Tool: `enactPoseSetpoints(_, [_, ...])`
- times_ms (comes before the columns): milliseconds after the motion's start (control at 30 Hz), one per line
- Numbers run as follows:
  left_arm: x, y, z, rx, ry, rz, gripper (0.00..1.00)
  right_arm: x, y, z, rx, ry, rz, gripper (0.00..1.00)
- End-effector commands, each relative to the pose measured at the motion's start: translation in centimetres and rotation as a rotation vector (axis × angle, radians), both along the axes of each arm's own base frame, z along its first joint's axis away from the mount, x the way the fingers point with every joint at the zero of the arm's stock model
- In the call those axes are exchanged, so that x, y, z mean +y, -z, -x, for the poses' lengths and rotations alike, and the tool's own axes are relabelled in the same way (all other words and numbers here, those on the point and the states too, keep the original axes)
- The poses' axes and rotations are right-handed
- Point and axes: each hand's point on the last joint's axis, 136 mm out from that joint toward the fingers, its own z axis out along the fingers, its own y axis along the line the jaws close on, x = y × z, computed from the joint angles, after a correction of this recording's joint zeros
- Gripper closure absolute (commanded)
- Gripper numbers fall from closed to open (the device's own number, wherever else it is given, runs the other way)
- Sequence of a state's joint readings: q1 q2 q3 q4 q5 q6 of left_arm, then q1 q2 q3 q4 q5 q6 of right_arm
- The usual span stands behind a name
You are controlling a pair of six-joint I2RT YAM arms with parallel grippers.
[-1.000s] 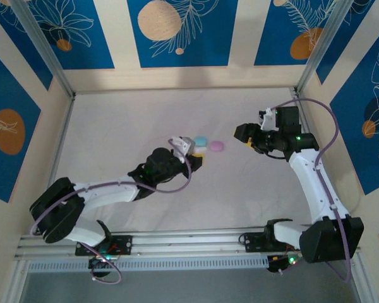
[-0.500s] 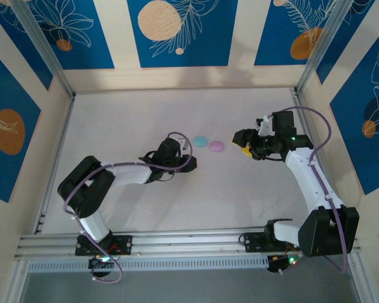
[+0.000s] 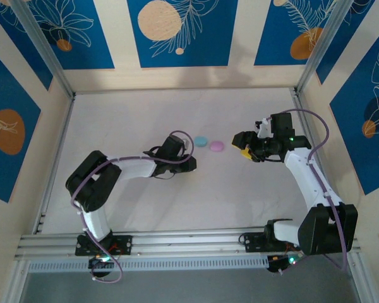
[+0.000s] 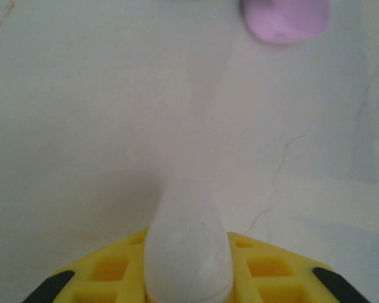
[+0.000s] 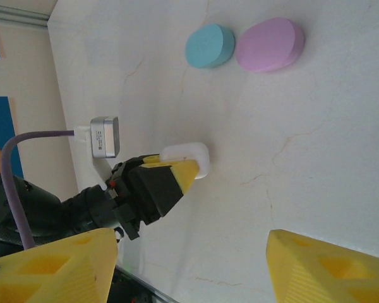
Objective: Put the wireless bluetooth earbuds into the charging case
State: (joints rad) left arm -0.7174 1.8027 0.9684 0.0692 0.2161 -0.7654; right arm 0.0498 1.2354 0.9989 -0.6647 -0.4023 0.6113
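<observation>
Moved: left arm's elbow has folded inward, left gripper (image 3: 187,163) dropping low; right gripper (image 3: 242,140) has dipped slightly
Left gripper: clenched on white case (image 4: 188,249), low on the counter (image 3: 126,126)
Right gripper: spread wide, empty
Risk: smooth rounded shell could squirt out or skid if the jaws loosen
Room: blue case (image 5: 210,45) and pink case (image 5: 270,44) side by side, near ahead; walls well apart

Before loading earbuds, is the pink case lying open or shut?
Shut. In the right wrist view the pink case is one smooth closed oval flat on the table, no lid raised.
</observation>
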Motion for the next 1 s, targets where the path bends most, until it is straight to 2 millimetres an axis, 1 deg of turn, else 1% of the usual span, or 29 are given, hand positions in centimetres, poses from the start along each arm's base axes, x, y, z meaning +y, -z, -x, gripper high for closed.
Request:
enactPoseSetpoints(0, [1.3,0.5,-0.4,0.023,-0.008,-0.063,0.64,-0.2,0.4,0.1,0.018,0.006,0.0,0.36])
enactPoseSetpoints(100, [2.3,0.6,-0.3,0.022,-0.008,-0.115,0.58,-0.9,0.5,-0.1,0.01,0.023,0.039,0.36])
enactPoseSetpoints(133, [2.8,0.6,-0.3,0.018,-0.011,-0.132,0.54,-1.2,0.4,-0.2,0.005,0.034,0.061,0.36])
enactPoseSetpoints(167, [3.3,0.5,-0.4,0.013,-0.018,-0.153,0.49,-1.7,0.5,-0.4,-0.001,0.051,0.092,0.36])
enactPoseSetpoints(233, [4.6,0.1,-0.4,-0.006,-0.034,-0.207,0.44,-3.1,0.6,-0.8,-0.026,0.103,0.17,0.36])
enactPoseSetpoints(333, [7.2,-1.5,-0.9,-0.078,-0.077,-0.294,0.35,-6.1,0.4,-1.9,-0.13,0.202,0.357,0.33])
enactPoseSetpoints(367, [8.1,-2.4,-1.2,-0.114,-0.094,-0.319,0.33,-7.2,0.3,-2.3,-0.186,0.225,0.435,0.2])
enactPoseSetpoints(400, [8.9,-3.2,-1.4,-0.147,-0.106,-0.34,0.31,-7.9,0.0,-2.9,-0.254,0.235,0.504,0.16])
enactPoseSetpoints(467, [10.9,-5.1,-1.9,-0.236,-0.14,-0.397,0.27,-9.4,0.4,-4.0,-0.385,0.233,0.647,0.13])
enactPoseSetpoints(500, [12.4,-6.1,-2.3,-0.289,-0.172,-0.441,0.21,-10.1,0.6,-4.8,-0.463,0.235,0.712,0.12])
enactPoseSetpoints(533, [13.9,-7.2,-2.7,-0.348,-0.206,-0.486,0.15,-10.8,1.3,-5.5,-0.524,0.244,0.776,0.11])
enactPoseSetpoints(567, [15.3,-8.0,-3.0,-0.398,-0.233,-0.526,0.11,-11.0,2.1,-6.0,-0.577,0.238,0.81,0.11])
enactPoseSetpoints(600, [17.1,-8.7,-3.2,-0.449,-0.279,-0.576,0.07,-10.8,3.0,-6.5,-0.629,0.211,0.828,0.11])
enactPoseSetpoints(633, [18.8,-9.5,-3.4,-0.503,-0.324,-0.621,0.0,-10.1,3.8,-6.8,-0.663,0.152,0.832,0.11])
enactPoseSetpoints(700, [21.4,-10.3,-3.6,-0.584,-0.366,-0.69,0.0,-8.6,4.6,-7.2,-0.707,0.067,0.815,0.12])
enactPoseSetpoints(767, [24.2,-11.0,-3.6,-0.617,-0.427,-0.736,0.0,-8.1,5.7,-8.0,-0.737,0.051,0.801,0.12])
enactPoseSetpoints(833, [26.7,-10.9,-3.7,-0.633,-0.461,-0.764,0.0,-7.4,6.7,-8.9,-0.772,0.015,0.792,0.12])
enactPoseSetpoints(900, [28.1,-10.5,-3.8,-0.668,-0.46,-0.805,0.0,-6.8,7.5,-9.6,-0.798,-0.01,0.778,0.12])
enactPoseSetpoints(933, [28.8,-10.7,-4.1,-0.701,-0.472,-0.821,0.0,-6.6,7.9,-9.9,-0.802,-0.015,0.745,0.13])
enactPoseSetpoints(967, [29.3,-10.7,-4.1,-0.688,-0.48,-0.831,0.0,-6.3,8.2,-10.0,-0.804,-0.018,0.726,0.14])
